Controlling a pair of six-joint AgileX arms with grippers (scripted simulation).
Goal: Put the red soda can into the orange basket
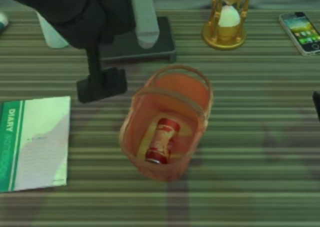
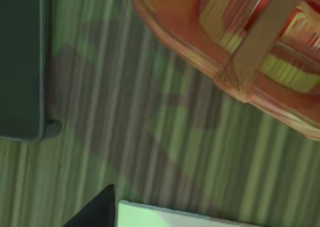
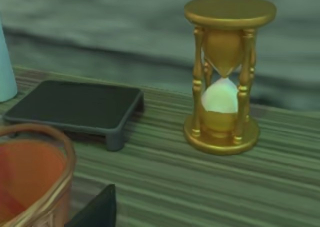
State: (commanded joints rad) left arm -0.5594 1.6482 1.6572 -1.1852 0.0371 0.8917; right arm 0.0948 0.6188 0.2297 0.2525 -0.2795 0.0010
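Observation:
The orange basket (image 1: pixel 131 121) stands near the middle of the table, handle arched across it. Inside, the red soda can (image 1: pixel 162 141) lies on its side on the pale slatted bottom. My left gripper (image 1: pixel 100 84) hangs open and empty to the basket's upper left, apart from it. Its wrist view shows one dark fingertip (image 2: pixel 97 214), bare table, and the basket (image 2: pixel 180 32) with its handle. My right arm (image 1: pixel 316 104) is parked at the right edge. One of its fingertips (image 3: pixel 100 209) shows beside the basket rim (image 3: pixel 60 152), open and holding nothing.
A green and white diary (image 1: pixel 35 144) lies at the left. At the back stand a dark flat stand (image 1: pixel 150 49), a gold hourglass (image 1: pixel 229 19) and a smartphone (image 1: pixel 302 32). A pale cylinder (image 1: pixel 50 34) sits at the back left.

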